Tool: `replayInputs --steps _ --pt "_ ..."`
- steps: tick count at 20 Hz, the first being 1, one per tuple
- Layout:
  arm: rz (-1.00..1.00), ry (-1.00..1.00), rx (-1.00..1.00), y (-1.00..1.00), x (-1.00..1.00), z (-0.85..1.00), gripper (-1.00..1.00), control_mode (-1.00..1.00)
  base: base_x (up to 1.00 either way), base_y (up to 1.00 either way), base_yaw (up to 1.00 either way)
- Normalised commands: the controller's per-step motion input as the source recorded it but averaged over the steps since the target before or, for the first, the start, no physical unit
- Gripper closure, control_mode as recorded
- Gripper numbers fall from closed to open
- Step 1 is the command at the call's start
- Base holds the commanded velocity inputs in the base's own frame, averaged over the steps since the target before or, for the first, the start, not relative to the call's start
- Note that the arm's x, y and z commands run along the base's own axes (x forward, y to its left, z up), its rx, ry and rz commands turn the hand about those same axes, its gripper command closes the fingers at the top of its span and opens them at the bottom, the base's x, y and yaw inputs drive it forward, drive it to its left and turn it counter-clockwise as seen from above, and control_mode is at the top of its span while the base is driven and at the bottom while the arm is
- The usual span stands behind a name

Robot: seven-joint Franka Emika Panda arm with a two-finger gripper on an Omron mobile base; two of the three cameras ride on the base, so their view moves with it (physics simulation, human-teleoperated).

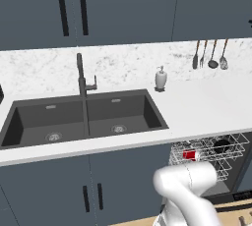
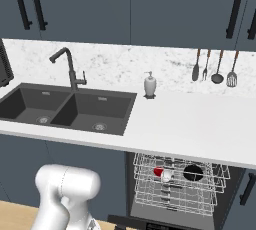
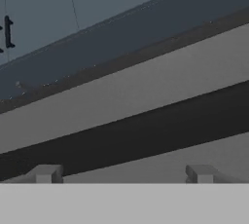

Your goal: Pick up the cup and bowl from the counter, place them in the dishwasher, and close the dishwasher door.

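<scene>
Red cup (image 1: 190, 155) and dark bowl (image 1: 221, 146) already racked in the dishwasher (image 1: 231, 144).
Right base view, lower right: door (image 2: 165, 224) down. Hand view, bottom: my gripper (image 3: 122, 174) spread wide, empty, facing its long bar, presumably to close it.

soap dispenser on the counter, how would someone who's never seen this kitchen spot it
Start at the dark double sink set in the white counter. Just past the sink's right back corner, against the marbled backsplash, stands the soap dispenser: a small white bottle with a pump top. The four utensils to its right hang on the wall, while it stands on the counter.
</scene>
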Motion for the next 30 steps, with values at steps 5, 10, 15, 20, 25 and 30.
replayInputs --steps 5,10,15,20,25,30 --pt "0.02 0.0 0.0 -0.1 0.49 -0.92 -1.0 -1.0 0.0 0.0 0.0" --pt "0.0 0.0 0.0 -0.01 0.85 -0.45 -1.0 -1.0 0.0 0.0 0.0" --pt "0.0 -0.33 0.0 0.0 1.0 -0.02 -1.0 -1.0 0.0 0.0 0.0" --pt "0.0 -0.16 0.01 0.0 1.0 0.0 -1.0 -1.0 0.0 0.0 0.0" --pt "0.01 0.14 0.01 0.0 1.0 0.16 -1.0 -1.0 0.0 0.0 0.0" --pt "0.06 0.3 0.02 0.0 1.0 0.19 -1.0 -1.0 0.0 0.0 0.0"
